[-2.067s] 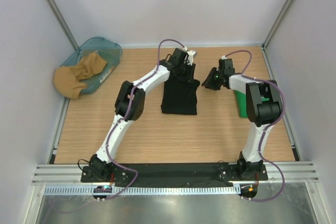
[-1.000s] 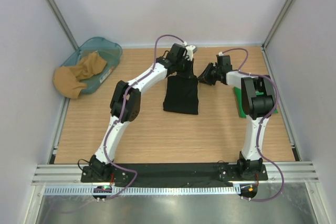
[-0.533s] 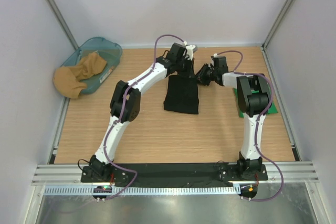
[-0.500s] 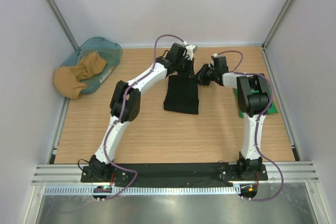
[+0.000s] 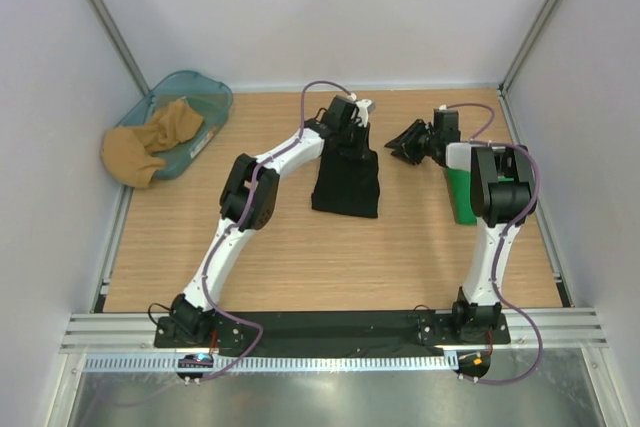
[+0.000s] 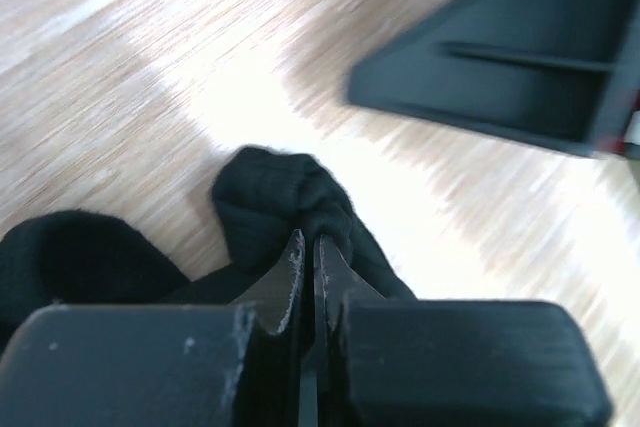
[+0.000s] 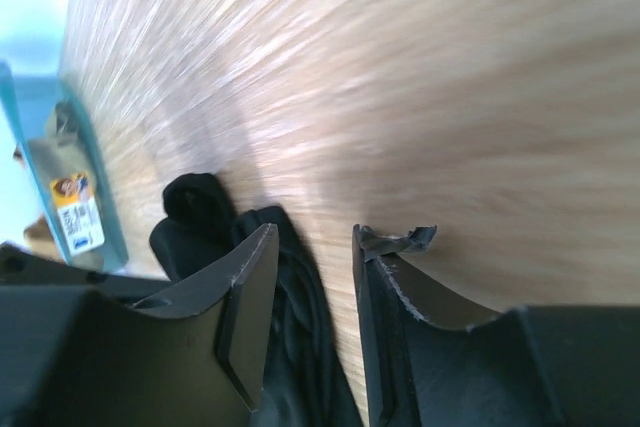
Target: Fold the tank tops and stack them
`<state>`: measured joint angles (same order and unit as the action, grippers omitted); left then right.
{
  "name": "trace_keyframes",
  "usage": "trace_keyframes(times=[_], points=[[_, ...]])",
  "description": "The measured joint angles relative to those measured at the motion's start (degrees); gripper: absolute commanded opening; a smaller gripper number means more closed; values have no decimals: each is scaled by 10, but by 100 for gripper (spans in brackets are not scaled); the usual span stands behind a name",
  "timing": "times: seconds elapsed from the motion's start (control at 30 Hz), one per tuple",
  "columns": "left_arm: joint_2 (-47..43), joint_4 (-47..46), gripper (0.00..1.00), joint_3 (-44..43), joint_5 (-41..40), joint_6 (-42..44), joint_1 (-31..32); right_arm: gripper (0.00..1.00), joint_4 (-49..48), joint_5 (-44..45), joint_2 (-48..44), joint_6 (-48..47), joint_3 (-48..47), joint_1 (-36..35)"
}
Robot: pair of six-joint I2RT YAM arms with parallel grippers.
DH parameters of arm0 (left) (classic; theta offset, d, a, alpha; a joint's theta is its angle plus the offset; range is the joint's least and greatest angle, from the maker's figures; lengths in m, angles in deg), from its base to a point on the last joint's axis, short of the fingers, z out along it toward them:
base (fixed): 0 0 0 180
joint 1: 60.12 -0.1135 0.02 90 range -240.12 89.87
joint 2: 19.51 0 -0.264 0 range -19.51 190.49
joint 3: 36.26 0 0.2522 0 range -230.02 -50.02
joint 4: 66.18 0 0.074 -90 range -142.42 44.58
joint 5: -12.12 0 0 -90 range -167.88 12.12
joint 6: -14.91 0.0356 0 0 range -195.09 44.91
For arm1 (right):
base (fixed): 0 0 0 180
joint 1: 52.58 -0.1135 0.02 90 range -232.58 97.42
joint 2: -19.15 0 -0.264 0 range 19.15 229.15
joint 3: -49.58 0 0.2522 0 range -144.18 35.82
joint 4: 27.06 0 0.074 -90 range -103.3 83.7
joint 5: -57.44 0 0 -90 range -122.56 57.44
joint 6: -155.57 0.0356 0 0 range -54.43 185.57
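The black tank top (image 5: 345, 182) lies folded into a narrow rectangle at the middle of the table. My left gripper (image 5: 350, 119) sits at its far edge. In the left wrist view this gripper (image 6: 308, 239) is shut, with a bunched strap of the black tank top (image 6: 275, 197) pinched at its tips. My right gripper (image 5: 408, 139) hovers just right of that edge. Its jaws (image 7: 312, 235) stand open over bare wood, and black fabric (image 7: 200, 212) shows behind its left finger. The green tank top (image 5: 462, 195) lies folded at the right, partly under my right arm.
A teal basket (image 5: 190, 107) holding a tan cloth (image 5: 150, 142) stands at the back left; its labelled wall (image 7: 80, 202) shows in the right wrist view. White walls close in the table on three sides. A torn pad strip (image 7: 405, 240) hangs from my right finger.
My right gripper reached in to the black top's far right corner, then drew back to the right and opened wider. The left gripper closed at the far edge.
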<state>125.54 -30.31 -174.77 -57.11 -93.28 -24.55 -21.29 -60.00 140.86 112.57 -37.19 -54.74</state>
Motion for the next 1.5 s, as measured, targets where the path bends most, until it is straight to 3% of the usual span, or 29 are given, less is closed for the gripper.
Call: trace_keyframes(times=[0.1,0.13,0.23,0.3,0.57,0.7,0.9,1.03,1.23,1.4,1.5], points=[[20,-5,18,-15,-3,-9,0,45,2,24,-25,-2,28,9],[24,-7,32,-18,-4,-10,0,45,5,31,-33,-3,35,11],[26,-9,52,-26,-11,-18,0,48,17,44,-53,-11,50,12],[25,-12,60,-31,-19,-22,0,51,21,49,-71,-17,65,11],[7,-5,72,-32,-40,-27,0,56,26,44,-130,-50,120,6],[-64,-9,90,25,-46,-36,0,56,30,38,-131,-67,125,-3],[-188,-22,85,115,-60,-45,-2,58,25,30,-132,-84,137,-18],[-256,-23,82,180,-80,-66,-9,65,25,25,-130,-100,132,-33],[-299,-27,86,305,-133,-85,-24,70,36,17,-101,-116,89,-61],[-299,-16,86,390,-162,-97,-34,62,83,56,-84,-147,47,-89],[-299,-13,85,394,-173,-102,-38,48,117,94,-75,-166,21,-105]])
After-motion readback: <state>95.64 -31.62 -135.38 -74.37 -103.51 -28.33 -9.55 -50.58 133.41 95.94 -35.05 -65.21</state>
